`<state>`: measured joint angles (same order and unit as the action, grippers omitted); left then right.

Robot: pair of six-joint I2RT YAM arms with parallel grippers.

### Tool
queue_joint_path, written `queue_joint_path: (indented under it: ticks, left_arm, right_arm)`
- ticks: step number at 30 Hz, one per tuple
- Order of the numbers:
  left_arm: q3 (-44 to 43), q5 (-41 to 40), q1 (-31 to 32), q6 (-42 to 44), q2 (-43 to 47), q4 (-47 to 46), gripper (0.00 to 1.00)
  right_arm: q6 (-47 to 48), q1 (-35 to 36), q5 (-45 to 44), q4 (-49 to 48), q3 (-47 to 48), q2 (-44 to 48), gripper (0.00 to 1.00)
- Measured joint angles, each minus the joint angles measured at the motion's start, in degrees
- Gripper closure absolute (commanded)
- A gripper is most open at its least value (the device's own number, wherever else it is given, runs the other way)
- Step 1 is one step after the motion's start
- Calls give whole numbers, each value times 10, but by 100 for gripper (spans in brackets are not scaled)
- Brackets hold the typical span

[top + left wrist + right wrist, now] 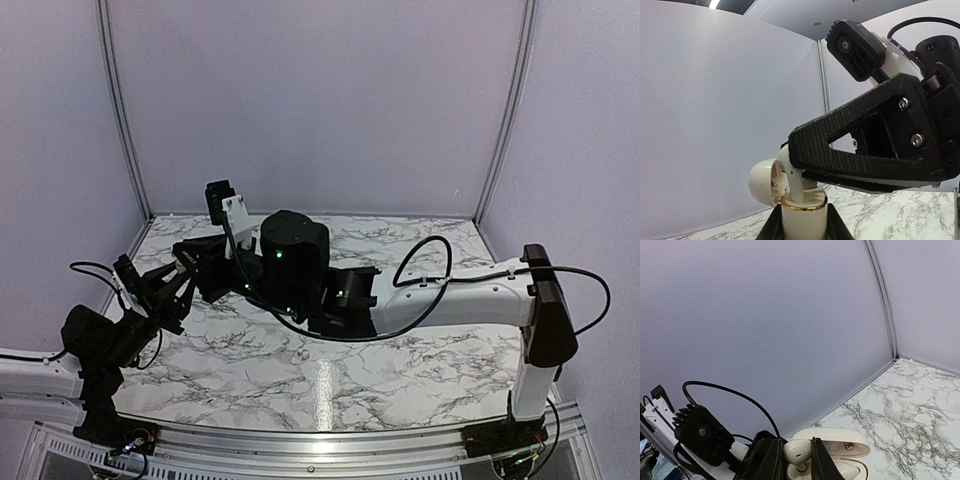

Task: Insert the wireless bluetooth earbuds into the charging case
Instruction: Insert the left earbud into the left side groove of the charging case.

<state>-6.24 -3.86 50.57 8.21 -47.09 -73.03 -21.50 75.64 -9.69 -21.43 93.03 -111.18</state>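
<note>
In the left wrist view my left gripper (804,222) is shut on the white charging case (802,212), which has a gold rim. It holds the case upright above the table, with the lid (762,182) hinged open to the left. My right gripper (797,457) is shut on the head of one white earbud (799,450), and its stem (794,182) stands in a socket of the case. The open case (850,447) also shows under the earbud in the right wrist view. In the top view both grippers meet at the left (175,280), hiding the case. A second earbud sits in the case.
A marble-patterned table (400,370) is enclosed by pale walls at the back and sides. The right arm (450,300) reaches across the table's middle to the left, with its cable looping above. The right wrist camera (857,47) sits close above the left gripper.
</note>
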Motion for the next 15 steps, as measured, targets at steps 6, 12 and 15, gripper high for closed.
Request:
queue_joint_path:
  ticks: [6, 12, 15]
  left_arm:
    - [0, -1, 0, 0, 2, 0, 100]
    - [0, -1, 0, 0, 2, 0, 100]
    - [0, -1, 0, 0, 4, 0, 100]
  right_arm:
    - [-4, 2, -8, 0, 0, 0, 85]
    - [-8, 3, -19, 0, 0, 0, 79]
    - [-10, 4, -28, 1, 0, 0, 77]
